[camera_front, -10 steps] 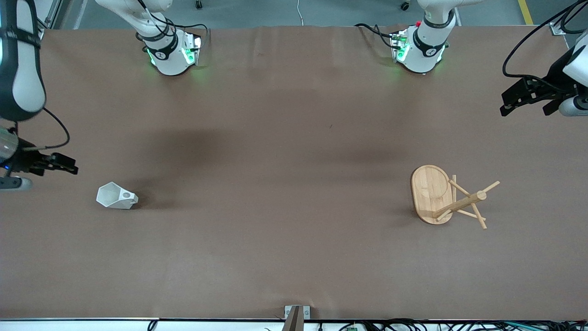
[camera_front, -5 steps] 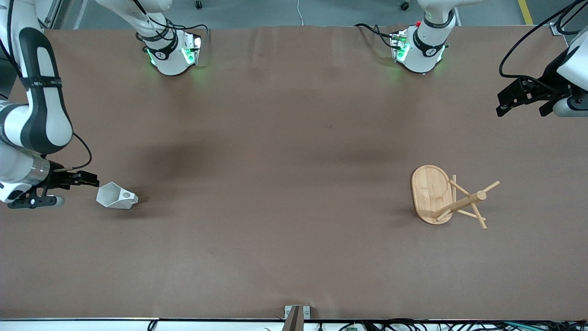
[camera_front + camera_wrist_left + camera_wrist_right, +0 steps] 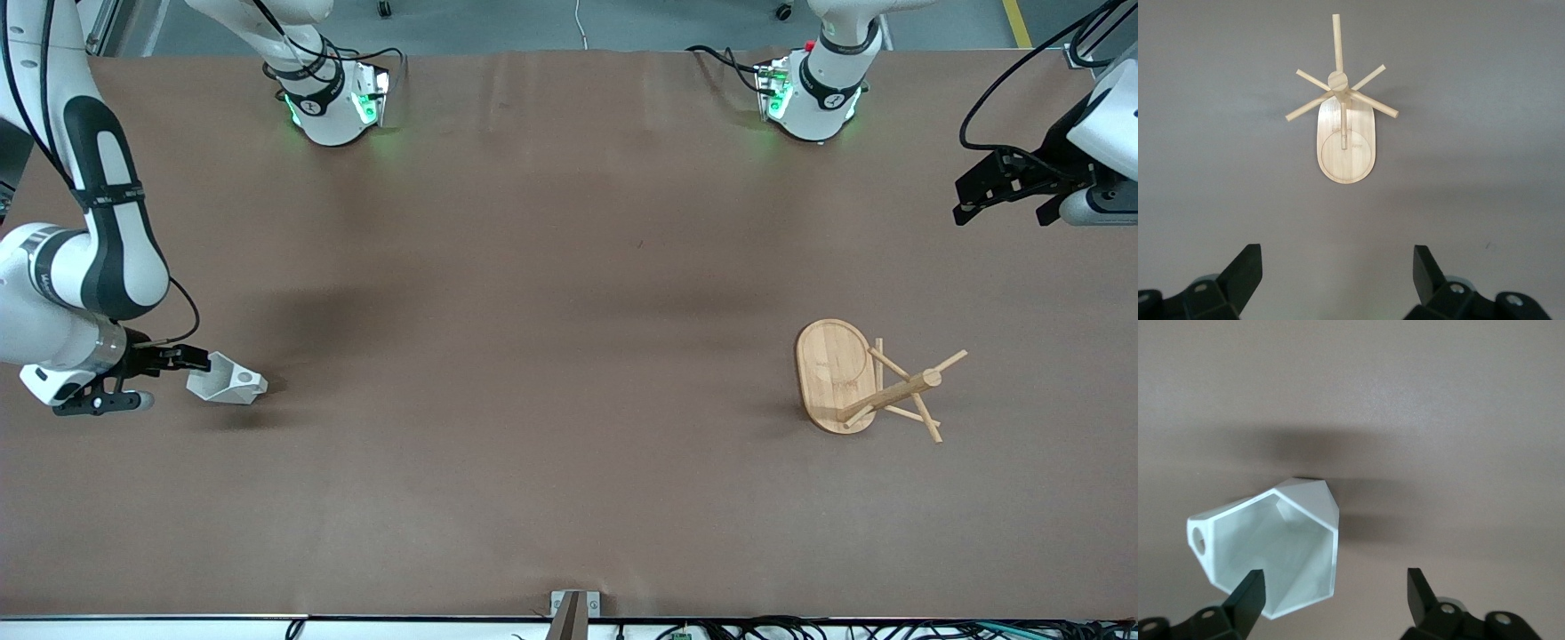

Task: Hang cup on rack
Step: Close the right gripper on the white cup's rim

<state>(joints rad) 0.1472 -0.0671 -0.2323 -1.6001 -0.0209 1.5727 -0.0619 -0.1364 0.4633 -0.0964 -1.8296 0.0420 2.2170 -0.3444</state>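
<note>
The cup (image 3: 227,380) lies on its side on the brown table (image 3: 551,311), toward the right arm's end, with its open mouth turned toward the right gripper (image 3: 191,362). That gripper sits low, right at the rim; in the right wrist view the cup (image 3: 1271,543) fills the space ahead of the spread fingers (image 3: 1248,597), one finger overlapping the rim's edge while the other stands clear over bare table. The fingers are apart and grip nothing; I cannot tell whether the near finger touches the cup.

A second ago the right gripper was well apart from the cup, out at the table's edge; half a second ago it had come just beside the mouth, and now it has closed in farther and reaches the rim. The cup has not shifted. The left gripper (image 3: 987,188) has barely moved, and the rack is where it was.

The cup is small, matte white and faceted, with a six-sided rim, a tapering body and a blocky handle pierced by a round hole.

The rack (image 3: 858,380), a light bamboo stand with an oval base, one post and thin angled pegs, stands toward the left arm's end. The left gripper (image 3: 1338,283) hangs high over the table with the rack (image 3: 1345,137) in sight ahead of it, its fingers wide apart and empty.
</note>
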